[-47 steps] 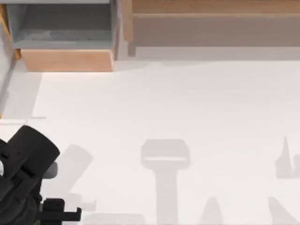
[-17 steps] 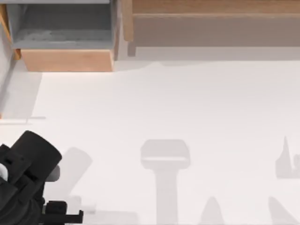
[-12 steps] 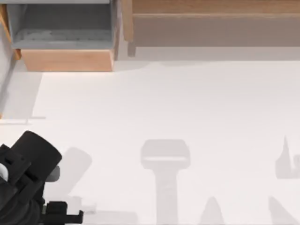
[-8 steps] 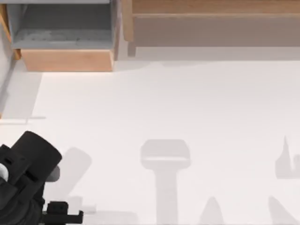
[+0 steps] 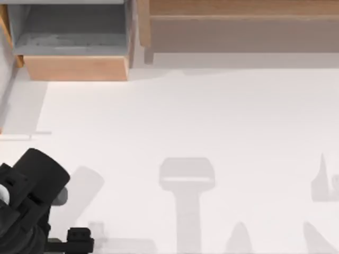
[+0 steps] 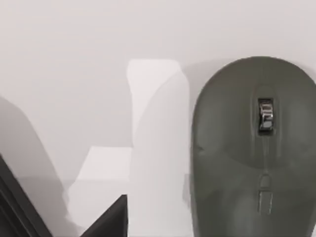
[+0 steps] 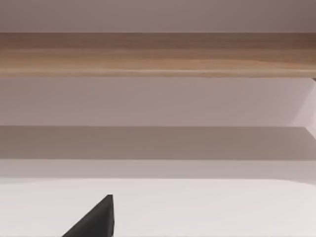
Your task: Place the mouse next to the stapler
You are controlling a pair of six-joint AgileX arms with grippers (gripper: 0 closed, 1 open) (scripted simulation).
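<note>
Left claw (image 5: pixel 74 241) sits at the near left corner of the table (image 5: pixel 212 121), on the end of the black left arm (image 5: pixel 29 201). I cannot tell if it is open or closed. In the left wrist view one dark finger tip (image 6: pixel 106 222) pokes in, and the grey mouse (image 6: pixel 254 148) lies flat on the white table just beside it. The mouse is close under this claw, so the left arm is the nearer one. The long way of the mouse runs along its scroll wheel (image 6: pixel 265 116). I think the claw has to slide sideways over the mouse and pinch it across its short width.

Moving right, the table is white with soft grey shadows on it. At the far left stands a grey box with wooden edges (image 5: pixel 74 42). A long wooden shelf (image 5: pixel 238 21) runs along the far side to the right. Nothing stands between the claw and the mouse.

The right arm is parked on the right. One dark tip of the right claw (image 7: pixel 96 219) shows, and I cannot tell its state. I cannot see the stapler.
</note>
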